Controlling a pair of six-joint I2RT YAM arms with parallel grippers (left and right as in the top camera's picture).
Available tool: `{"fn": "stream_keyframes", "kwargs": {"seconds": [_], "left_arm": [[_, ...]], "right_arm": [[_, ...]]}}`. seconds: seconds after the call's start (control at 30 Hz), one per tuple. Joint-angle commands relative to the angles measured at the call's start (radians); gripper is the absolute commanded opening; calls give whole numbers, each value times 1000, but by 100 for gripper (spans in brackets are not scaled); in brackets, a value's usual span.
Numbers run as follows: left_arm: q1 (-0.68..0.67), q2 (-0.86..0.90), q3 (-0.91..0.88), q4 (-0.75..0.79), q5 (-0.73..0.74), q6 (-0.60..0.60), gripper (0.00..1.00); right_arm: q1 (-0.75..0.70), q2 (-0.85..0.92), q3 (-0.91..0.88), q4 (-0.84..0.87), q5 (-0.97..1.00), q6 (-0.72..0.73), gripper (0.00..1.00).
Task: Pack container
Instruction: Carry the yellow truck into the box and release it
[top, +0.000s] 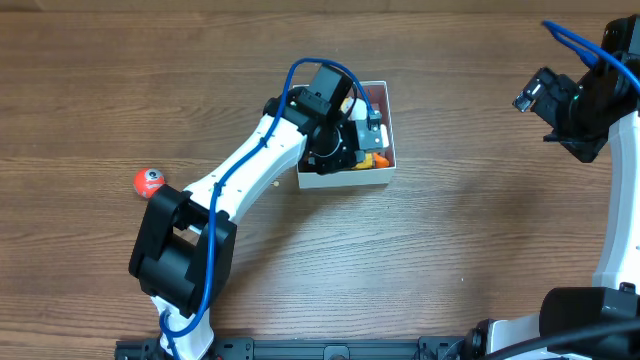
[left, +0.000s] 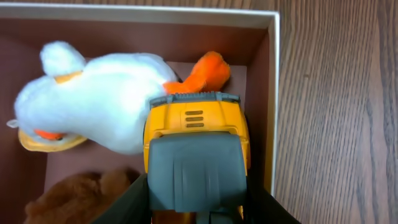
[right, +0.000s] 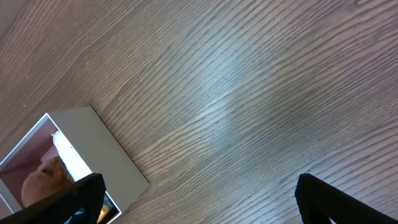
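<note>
Overhead view: the container (top: 345, 181) sits mid-table, a bit toward the far side. The left arm (top: 240, 170) reaches in from the near left and blocks most of the inside.
container, left wrist view: way clearer here. You get the white rim and pinkish floor, with the right wall running along bare wood.
white duck plush (left: 93, 99): lying across the container floor, orange beak to the left, orange foot poking toward the far right corner.
yellow truck (left: 198, 118): grey end toward the camera, over the right side of the box beside the right wall, overlapping the duck. Can't tell if it's resting on the floor.
brown plush (left: 81, 196): near-left part of the box, just beside the truck. The right wrist view catches a sliver of it too.
left gripper (top: 350, 135): down in the box. Overhead hides the jaws completely, but the left wrist view has a dark finger (left: 129, 202) on each side of the truck's grey part, clamped on it.
right gripper (right: 199, 199): well apart from the box, at the far right of the table (top: 450, 250). Jaws are spread wide with only wood between them.
red ball (top: 148, 181): only overhead shows it, on the table left of the box, just beside the left arm.
</note>
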Motion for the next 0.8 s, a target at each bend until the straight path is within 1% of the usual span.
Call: {"fn": "stream_keyframes", "kwargs": {"seconds": [0.0,0.03,0.07,0.13,0.17,0.2,0.27,0.37,0.47,0.53,0.6,0.67,0.73,0.77], "left_arm": [[1,39,-34,-9,35,-32,35],[1,43,-34,-9,35,-32,37],[1,48,-34,-8,35,-32,43],[0,48,-34,0,35,-32,50],[0,48,-25,3,34,-33,68],[0,48,-13,3,33,-52,75],[0,47,19,0,34,-111,81],[1,47,126,-58,33,-171,84],[0,46,215,-124,33,-171,85],[0,46,321,-228,32,-171,85],[1,46,399,-339,27,-172,83],[11,46,446,-447,14,-194,83],[47,46,460,-564,-11,-202,68],[76,46,460,-587,-24,-240,63]], "right_arm": [[-1,0,2,-2,8,1,100],[-1,0,2,-3,8,2,100],[-1,0,2,-5,8,2,100],[-1,0,2,-6,8,1,100],[-1,0,2,-6,8,1,100],[-1,0,2,-6,8,2,100],[-1,0,2,-5,8,2,100],[-1,0,2,-5,8,2,100],[-1,0,2,-5,8,1,100],[-1,0,2,-4,8,1,100],[-2,0,2,-4,8,1,100],[-1,0,2,-4,8,2,100],[-1,0,2,-5,8,2,100],[-1,0,2,-5,8,2,100]]}}
